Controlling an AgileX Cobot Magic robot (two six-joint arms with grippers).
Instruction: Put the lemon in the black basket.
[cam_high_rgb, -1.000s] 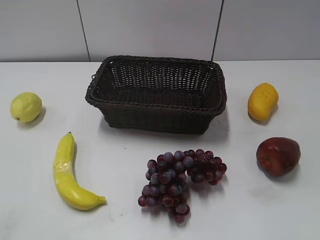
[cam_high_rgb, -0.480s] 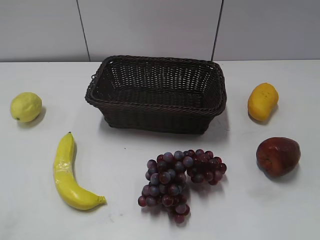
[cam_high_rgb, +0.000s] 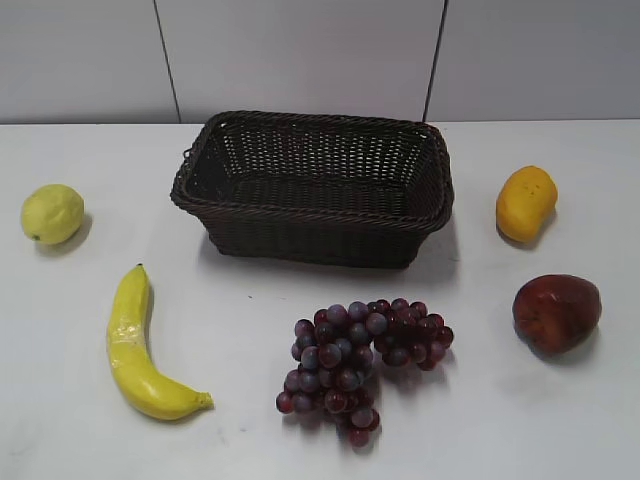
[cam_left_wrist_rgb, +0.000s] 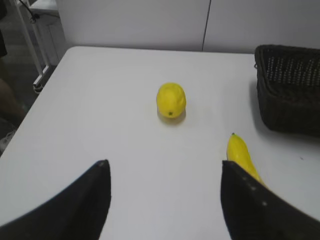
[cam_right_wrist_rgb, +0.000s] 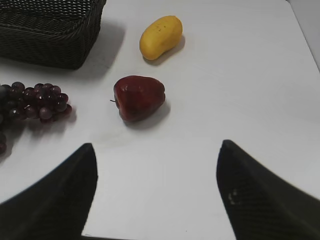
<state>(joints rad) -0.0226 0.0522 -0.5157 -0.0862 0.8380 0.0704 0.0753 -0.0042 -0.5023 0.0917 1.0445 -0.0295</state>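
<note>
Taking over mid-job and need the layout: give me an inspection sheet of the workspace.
Surface: white table, nothing spilled.
Job's things: lemon on the table far left, untouched; black basket centre back, nothing seen inside.
Clutter: banana, grapes, red apple, orange-yellow fruit.
Grippers: left pincer open, pointed at the lemon; right pincer open, facing the apple.
Cables: nothing seen.
Surroundings: grey panelled wall.

No readable text, labels, brands, numbers or signs in any view. Nothing printed on the white table top (cam_high_rgb: 560, 420), the pale wall panels (cam_high_rgb: 300, 55) or the dark brown-black woven wicker basket (cam_high_rgb: 312, 215).
</note>
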